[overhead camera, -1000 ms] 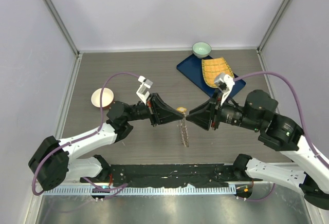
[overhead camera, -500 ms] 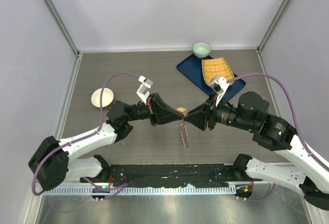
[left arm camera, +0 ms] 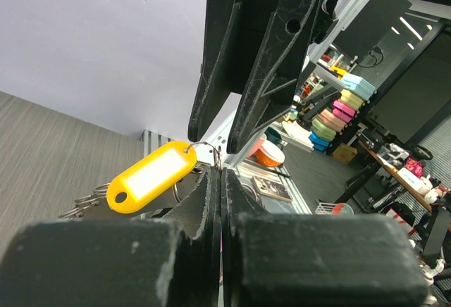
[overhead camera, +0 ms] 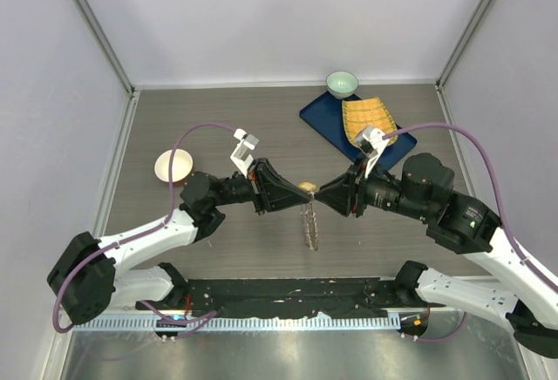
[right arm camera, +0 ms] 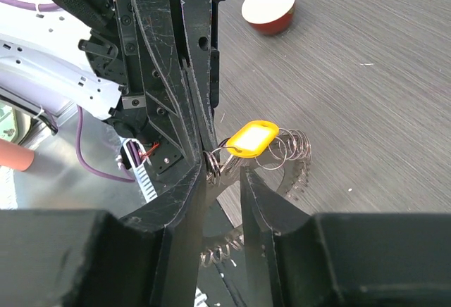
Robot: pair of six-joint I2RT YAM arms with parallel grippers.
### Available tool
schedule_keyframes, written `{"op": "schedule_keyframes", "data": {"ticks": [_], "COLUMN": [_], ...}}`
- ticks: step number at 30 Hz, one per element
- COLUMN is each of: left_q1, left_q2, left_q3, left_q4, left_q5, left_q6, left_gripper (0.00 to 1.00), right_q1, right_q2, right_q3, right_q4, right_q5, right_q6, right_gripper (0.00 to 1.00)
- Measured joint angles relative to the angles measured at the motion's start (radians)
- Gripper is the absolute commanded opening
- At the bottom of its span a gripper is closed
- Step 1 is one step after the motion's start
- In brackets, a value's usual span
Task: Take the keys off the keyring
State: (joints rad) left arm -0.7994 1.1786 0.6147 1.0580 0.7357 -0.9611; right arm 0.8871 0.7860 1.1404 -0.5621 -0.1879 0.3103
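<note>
The keyring (overhead camera: 311, 223) hangs edge-on between my two grippers above the table, its fringe of small grey rings (right arm camera: 301, 171) dangling down. A yellow tag (overhead camera: 306, 186) with small wire rings sits at its top; the tag also shows in the left wrist view (left arm camera: 151, 175) and the right wrist view (right arm camera: 251, 138). My left gripper (overhead camera: 299, 193) is shut on the ring wire by the tag, pads pressed together (left arm camera: 220, 173). My right gripper (overhead camera: 319, 195) faces it tip to tip. It is open, with its fingers on either side of the small rings (right arm camera: 224, 166).
A white bowl (overhead camera: 173, 166) stands on the left of the table. A green bowl (overhead camera: 342, 82) stands at the back. Beside it is a blue tray (overhead camera: 321, 118) with a yellow mat (overhead camera: 366, 118) on it. Walls enclose three sides.
My right gripper has moved left until its fingertips reach the tag and rings held by my left gripper. The left arm and the hanging rings have stayed almost still.
</note>
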Motion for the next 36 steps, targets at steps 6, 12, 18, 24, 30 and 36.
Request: {"op": "schedule_keyframes", "data": {"ticks": [6, 12, 18, 24, 30, 36], "left_q1": [0.0, 0.0, 0.0, 0.0, 0.0, 0.003], "left_q2": [0.0, 0.0, 0.004, 0.008, 0.015, 0.016], "left_q3": [0.0, 0.0, 0.0, 0.0, 0.0, 0.0], "left_q4": [0.002, 0.012, 0.032, 0.048, 0.054, 0.057], "left_q5": [0.005, 0.01, 0.018, 0.022, 0.025, 0.026], "left_q6": [-0.001, -0.009, -0.027, -0.03, -0.033, -0.034], "left_gripper": [0.0, 0.0, 0.0, 0.0, 0.0, 0.0], "right_q1": [-0.009, -0.019, -0.033, -0.042, -0.048, -0.053], "right_q2": [0.006, 0.011, 0.011, 0.011, 0.013, 0.022], "right_q3": [0.0, 0.0, -0.006, -0.008, -0.013, -0.013], "right_q4": [0.001, 0.003, 0.016, 0.019, 0.024, 0.033], "right_q5": [-0.023, -0.051, -0.085, -0.105, -0.127, -0.156], "right_q6": [-0.008, -0.013, -0.013, -0.013, -0.013, -0.017], "right_gripper": [0.23, 0.23, 0.23, 0.22, 0.2, 0.01]}}
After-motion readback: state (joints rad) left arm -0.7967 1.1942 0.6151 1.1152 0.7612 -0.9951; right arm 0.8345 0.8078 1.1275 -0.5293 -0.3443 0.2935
